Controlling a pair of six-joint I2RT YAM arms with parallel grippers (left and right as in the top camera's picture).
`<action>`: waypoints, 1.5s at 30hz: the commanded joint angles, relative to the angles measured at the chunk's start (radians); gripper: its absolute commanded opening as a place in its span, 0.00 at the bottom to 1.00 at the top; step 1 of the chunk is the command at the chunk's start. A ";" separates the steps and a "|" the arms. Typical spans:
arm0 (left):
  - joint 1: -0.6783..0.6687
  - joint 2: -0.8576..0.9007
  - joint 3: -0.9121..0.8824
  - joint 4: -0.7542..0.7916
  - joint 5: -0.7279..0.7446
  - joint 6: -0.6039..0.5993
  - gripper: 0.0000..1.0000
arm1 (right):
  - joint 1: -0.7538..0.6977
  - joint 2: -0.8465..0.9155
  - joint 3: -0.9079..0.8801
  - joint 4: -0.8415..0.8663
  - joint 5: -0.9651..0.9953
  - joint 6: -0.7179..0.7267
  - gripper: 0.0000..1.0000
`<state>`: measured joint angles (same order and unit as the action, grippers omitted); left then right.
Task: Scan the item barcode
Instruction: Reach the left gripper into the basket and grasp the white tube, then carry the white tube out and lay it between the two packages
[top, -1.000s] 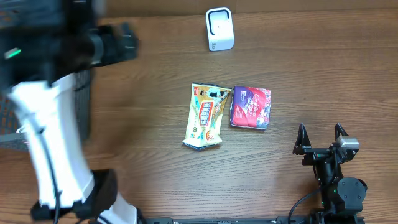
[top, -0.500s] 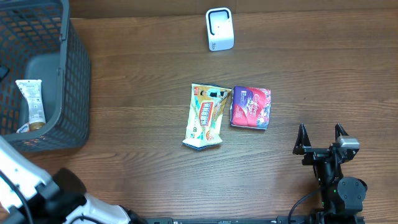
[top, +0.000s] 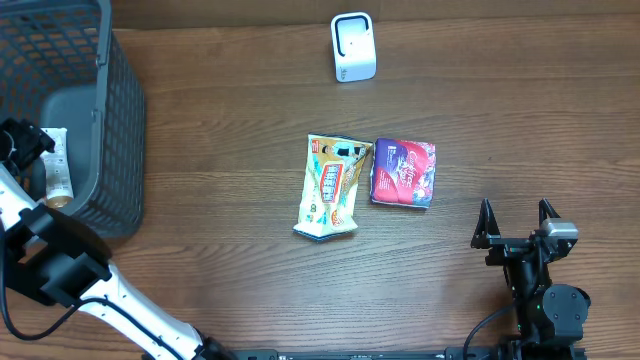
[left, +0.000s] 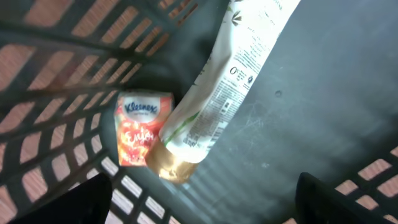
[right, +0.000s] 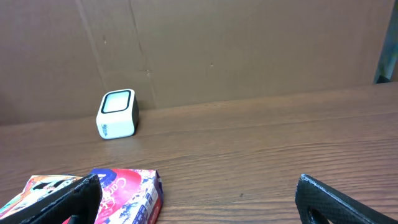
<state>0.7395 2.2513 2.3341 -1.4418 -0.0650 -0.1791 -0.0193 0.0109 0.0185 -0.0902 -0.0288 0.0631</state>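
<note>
The left gripper (left: 202, 190) hangs inside the dark mesh basket (top: 118, 120) at the table's (top: 230, 120) far left corner. Its 2 fingers (left: 93, 200) show at the lower corners of the left wrist view, spread wide, with nothing between them but the basket floor. It has hold of nothing.

Just beyond those fingers a white tube (left: 229, 84) with printed text and a gold cap lies on the basket floor. It runs diagonally, cap end toward the basket wall. A small orange and white tissue pack (left: 139, 128) lies against the cap end, touching the tube.

The white scanner (top: 352, 47) stands upright near the far edge of the table, well apart from the basket. Near the middle of the table, a yellow snack bag (top: 330, 187) and a purple packet (top: 403, 172) lie flat, side by side, their edges touching or nearly so.

The right gripper (top: 517, 222) sits low near the table's near right side. Its jaws are spread fully and empty, and it points toward the table's far edge, to the right of the purple packet and the scanner.
</note>
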 joint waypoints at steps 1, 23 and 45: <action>-0.016 0.031 -0.003 0.011 -0.016 0.084 0.86 | -0.002 -0.008 -0.010 0.006 0.002 -0.004 1.00; -0.106 0.118 -0.052 0.075 -0.254 0.090 0.81 | -0.002 -0.008 -0.010 0.007 0.002 -0.004 1.00; -0.104 0.108 -0.281 0.229 -0.184 0.114 0.04 | -0.002 -0.008 -0.010 0.007 0.002 -0.004 1.00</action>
<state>0.6384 2.3573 2.0407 -1.1862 -0.2882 -0.0196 -0.0193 0.0109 0.0185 -0.0898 -0.0288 0.0628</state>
